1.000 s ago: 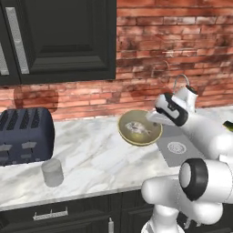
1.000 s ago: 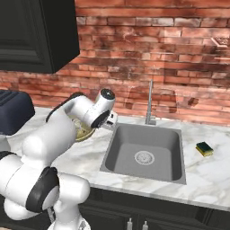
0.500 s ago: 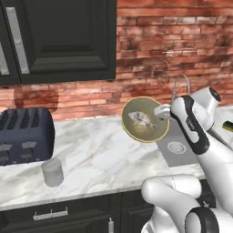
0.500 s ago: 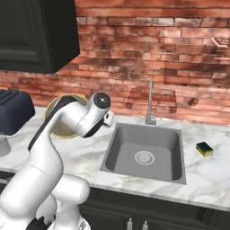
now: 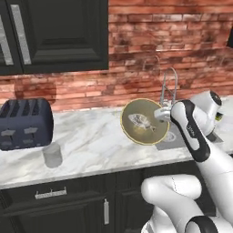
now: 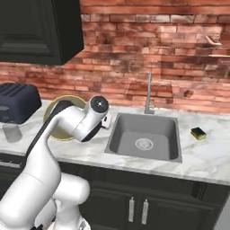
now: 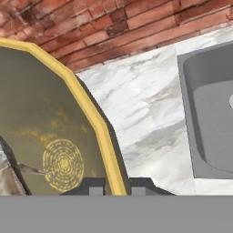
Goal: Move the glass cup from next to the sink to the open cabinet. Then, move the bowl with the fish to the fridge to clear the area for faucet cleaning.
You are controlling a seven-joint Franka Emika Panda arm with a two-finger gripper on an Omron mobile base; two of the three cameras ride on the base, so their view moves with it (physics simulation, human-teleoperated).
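The olive-yellow bowl (image 5: pixel 144 121) hangs above the counter, tipped on edge with its inside facing the left base camera. The silver-grey fish (image 5: pixel 140 120) rests inside it. My gripper (image 5: pixel 160 114) is shut on the bowl's right rim. In the hand view the yellow rim (image 7: pixel 98 123) runs down between my fingertips (image 7: pixel 95 186), and the gripper (image 7: pixel 116 187) pinches it. The bowl (image 6: pixel 55 122) also peeks out behind my arm. The glass cup (image 5: pixel 52 154) (image 6: pixel 12 132) stands upright on the counter by the toaster. The sink (image 6: pixel 144 137) (image 7: pixel 209 113) lies to the right, under the faucet (image 6: pixel 148 92) (image 5: pixel 169 84).
A dark toaster (image 5: pixel 25 123) (image 6: pixel 18 102) sits at the counter's left. Black upper cabinets (image 5: pixel 59 34) (image 6: pixel 40 29) hang above it. A yellow-green sponge (image 6: pixel 198 133) lies right of the sink. Brick wall (image 7: pixel 113 27) runs behind the marble counter (image 5: pixel 91 136).
The bowl has tipped further in my gripper, from partly tilted to standing on edge. My arm has swung up and to the right. The cup has stayed put.
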